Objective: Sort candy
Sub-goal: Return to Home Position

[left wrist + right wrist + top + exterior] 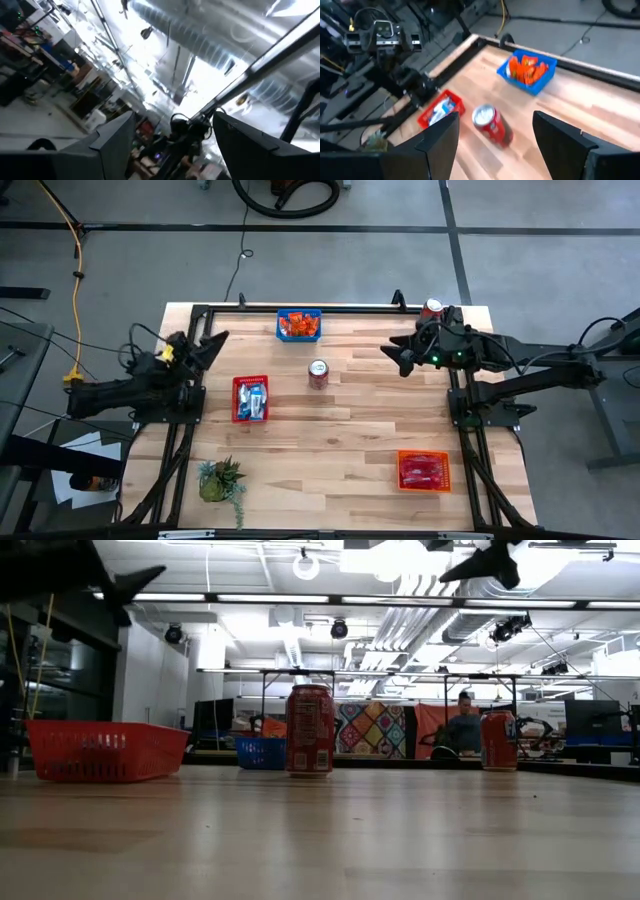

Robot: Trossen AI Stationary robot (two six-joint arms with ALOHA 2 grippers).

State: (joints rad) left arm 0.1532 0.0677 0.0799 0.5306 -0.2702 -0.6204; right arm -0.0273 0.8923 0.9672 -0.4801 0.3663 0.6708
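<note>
Left gripper [212, 346] was raised over the table's [340, 440] left edge, toward the far-left corner. Jaws were wide apart with nothing between them, and its wrist view looked up at ceiling ducts. Right gripper [396, 360] was held above the right side of the table, toward the far edge. Its jaws were also spread wide and held nothing; the wrist view looked down across the table past both fingers.

All visible candy sat in baskets:
- Orange candy [298, 326] was piled in the blue basket [281, 332] at the middle of the far edge.
- Blue-and-white candy [252, 400] lay in the red basket [236, 402], left of centre and near the left arm's base.
- Pink-red candy [423, 471] lay in the orange basket [402, 455], near the near-right corner.

A drink can [318, 373] stood upright near the table's centre, between the blue and red baskets and touching neither. A second can [432, 308] stood at the far-right corner, just beside the right arm. A small green plant [222, 480] sat near the near-left corner.

In the low view the centre can stood in front, with the blue basket behind it to the left, the red basket farther left and the second can to the right. A person [465, 728] showed in the room beyond the table
</note>
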